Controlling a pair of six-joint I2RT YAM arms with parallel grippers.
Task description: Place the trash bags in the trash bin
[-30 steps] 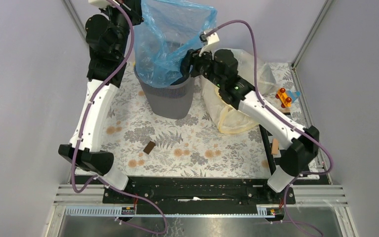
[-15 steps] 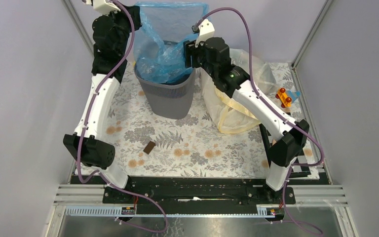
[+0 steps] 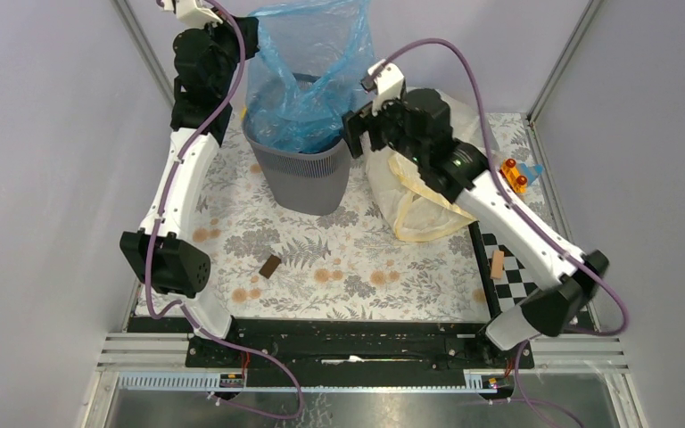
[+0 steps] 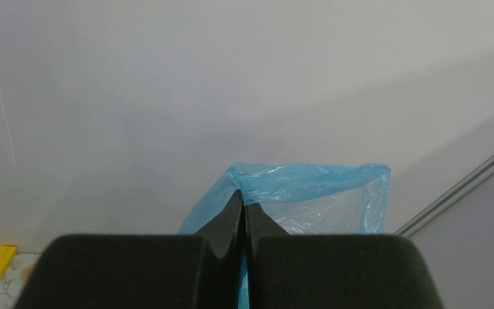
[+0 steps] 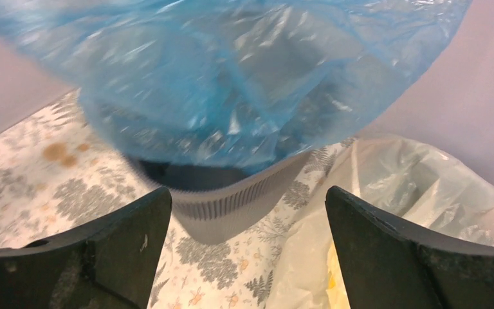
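The left arm stretches high, the left gripper (image 4: 242,207) pinching the top of the blue trash bag (image 3: 308,80); the right gripper (image 5: 247,196) hangs spread wide, empty, beside the trash bin (image 3: 308,176).

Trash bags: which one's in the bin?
The blue bag, hanging into the trash bin with its top pinched by the left gripper. The pale yellowish bag lies on the table beside the bin.

Floral table (image 3: 339,267) carries trash bin (image 3: 308,183), pale bag (image 3: 419,214).
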